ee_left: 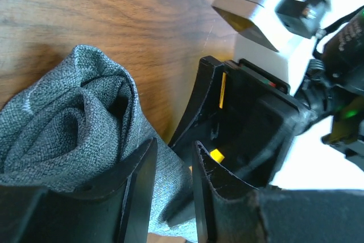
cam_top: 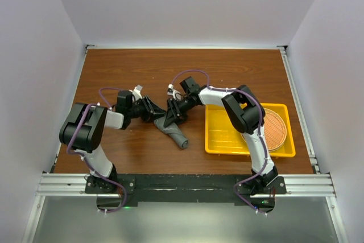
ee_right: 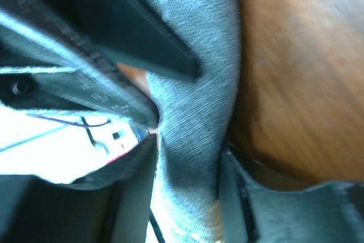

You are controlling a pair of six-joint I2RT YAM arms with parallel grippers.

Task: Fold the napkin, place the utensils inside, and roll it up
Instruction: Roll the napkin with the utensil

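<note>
The napkin point(cam_top: 177, 136) is a dark grey roll lying slantwise on the table, its upper end raised between the two grippers. My left gripper point(cam_top: 157, 112) comes from the left and my right gripper point(cam_top: 171, 114) from the right, and they meet nose to nose at that end. In the left wrist view the rolled napkin point(ee_left: 62, 123) bulges at the left, and a fold of it is pinched in my left gripper point(ee_left: 170, 163). In the right wrist view a band of napkin point(ee_right: 193, 83) fills the gap of my right gripper point(ee_right: 187, 180), touching both fingers. The utensils are hidden.
A yellow tray point(cam_top: 227, 140) stands right of the napkin, with a round woven orange mat point(cam_top: 276, 129) in its right half. My right arm reaches over the tray's far left corner. The right gripper's black body point(ee_left: 250, 135) sits close in front of the left fingers.
</note>
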